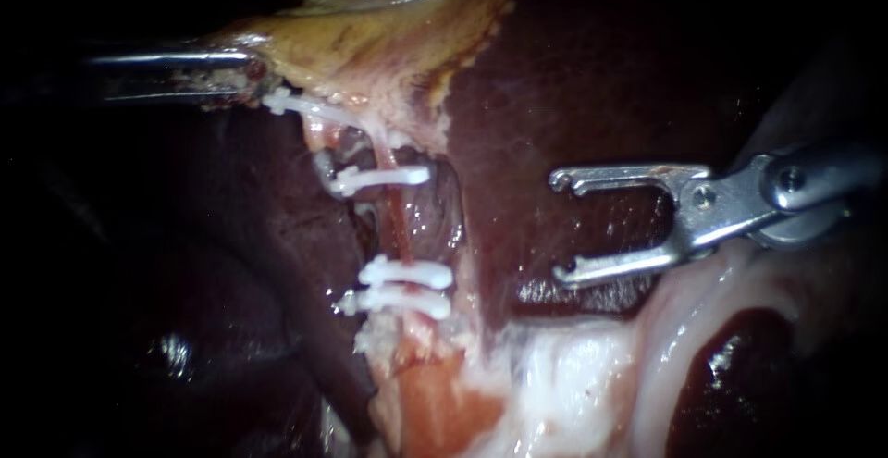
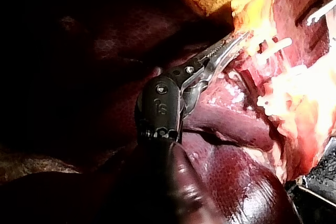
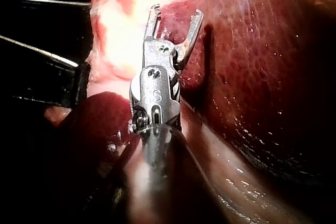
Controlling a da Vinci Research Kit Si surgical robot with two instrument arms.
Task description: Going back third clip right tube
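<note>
In the endoscope view my left instrument (image 1: 252,80) comes in from the upper left of the frame. Its jaws are pressed together on the yellowish edge of the gallbladder (image 1: 388,37), and their tips are buried in that tissue. The left wrist view shows the same: the long jaws of the left instrument (image 2: 239,38) lie close together and run into the bright yellow tissue ahead of them. A thin pinkish tube (image 1: 400,227) runs down the middle of the frame, with dark liver (image 1: 555,79) to its right. White clips cross this region: an upper clip (image 1: 296,106) just beside the left instrument's tip, a middle clip (image 1: 384,178) below it, and a lower pair (image 1: 405,287) lying close together. My right instrument (image 1: 558,227) enters from the right, well apart from the clips. Its jaws are spread wide and hold nothing as it hovers over the liver, above pale tissue (image 1: 573,384) at the lower right. In the right wrist view the right instrument (image 3: 176,11) shows the same empty gap, with red liver ahead of it.
</note>
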